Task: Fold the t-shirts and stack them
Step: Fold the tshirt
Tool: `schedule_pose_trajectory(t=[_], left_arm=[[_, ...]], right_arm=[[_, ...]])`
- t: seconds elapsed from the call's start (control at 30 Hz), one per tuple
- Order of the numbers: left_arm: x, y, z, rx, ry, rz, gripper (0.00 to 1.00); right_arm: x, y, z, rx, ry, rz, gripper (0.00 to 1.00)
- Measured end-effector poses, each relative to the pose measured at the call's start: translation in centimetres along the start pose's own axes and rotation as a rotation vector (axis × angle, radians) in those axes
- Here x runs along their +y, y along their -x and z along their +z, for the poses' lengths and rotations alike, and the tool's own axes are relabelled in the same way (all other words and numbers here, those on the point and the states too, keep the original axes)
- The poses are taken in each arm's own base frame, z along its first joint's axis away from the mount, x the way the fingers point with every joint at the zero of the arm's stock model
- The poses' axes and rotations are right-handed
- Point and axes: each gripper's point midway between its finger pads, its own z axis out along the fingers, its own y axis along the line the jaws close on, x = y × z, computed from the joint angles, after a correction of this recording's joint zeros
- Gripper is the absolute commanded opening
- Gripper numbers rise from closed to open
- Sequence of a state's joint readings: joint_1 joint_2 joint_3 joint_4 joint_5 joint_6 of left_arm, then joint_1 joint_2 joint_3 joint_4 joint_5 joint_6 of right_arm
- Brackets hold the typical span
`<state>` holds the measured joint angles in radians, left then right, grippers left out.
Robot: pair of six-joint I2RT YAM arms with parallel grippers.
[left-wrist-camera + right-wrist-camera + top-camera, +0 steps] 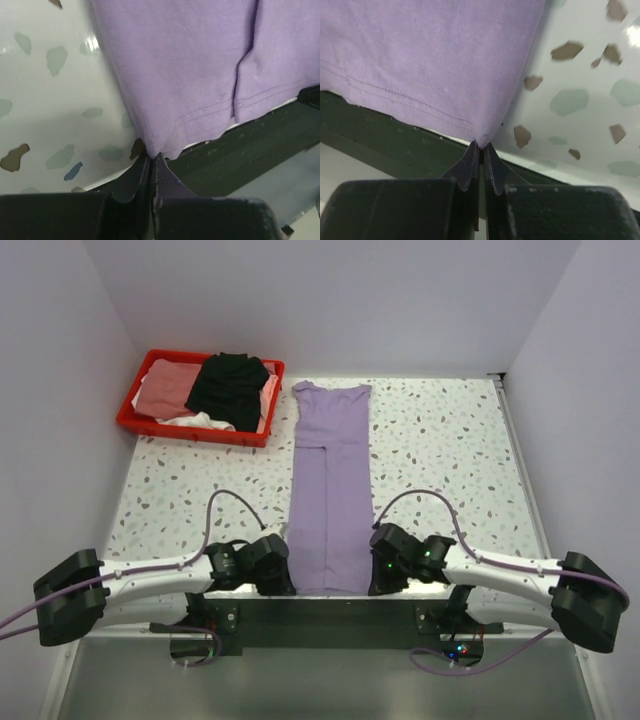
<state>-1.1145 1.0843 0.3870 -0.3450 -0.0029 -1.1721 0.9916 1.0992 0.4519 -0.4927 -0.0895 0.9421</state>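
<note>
A lilac t-shirt [330, 490] lies folded into a long narrow strip down the middle of the table, collar end far, hem at the near edge. My left gripper [284, 578] is shut on the hem's left corner [155, 145]. My right gripper [376, 578] is shut on the hem's right corner [481, 136]. In both wrist views the fingertips pinch the cloth at the table's near edge. More t-shirts, black [230, 388], pink [165, 390] and white, lie piled in the red tray [190, 430] at the far left.
The speckled white table [450, 460] lies open on both sides of the strip. The dark base rail [330, 612] runs along the near edge under the hem. Grey walls close in the left, right and far sides.
</note>
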Motion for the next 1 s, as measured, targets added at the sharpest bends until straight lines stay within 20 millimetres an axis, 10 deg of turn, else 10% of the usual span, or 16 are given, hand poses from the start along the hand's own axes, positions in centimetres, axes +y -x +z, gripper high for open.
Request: schedule_pose_trajectory(t=[0.3,1.0], left_arm=[[0.5,-0.5,-1.5,-0.004,-0.025,0.0,0.0],[-5.3,20.8,-3.3,-0.416,0.033,0.027,0.0]], right_arm=[[1.5,-1.1,-1.5,-0.017,0.043,-0.027,0.0],[4.5,20.2,-7.1,-0.497,-0.095,-0.127,0.0]])
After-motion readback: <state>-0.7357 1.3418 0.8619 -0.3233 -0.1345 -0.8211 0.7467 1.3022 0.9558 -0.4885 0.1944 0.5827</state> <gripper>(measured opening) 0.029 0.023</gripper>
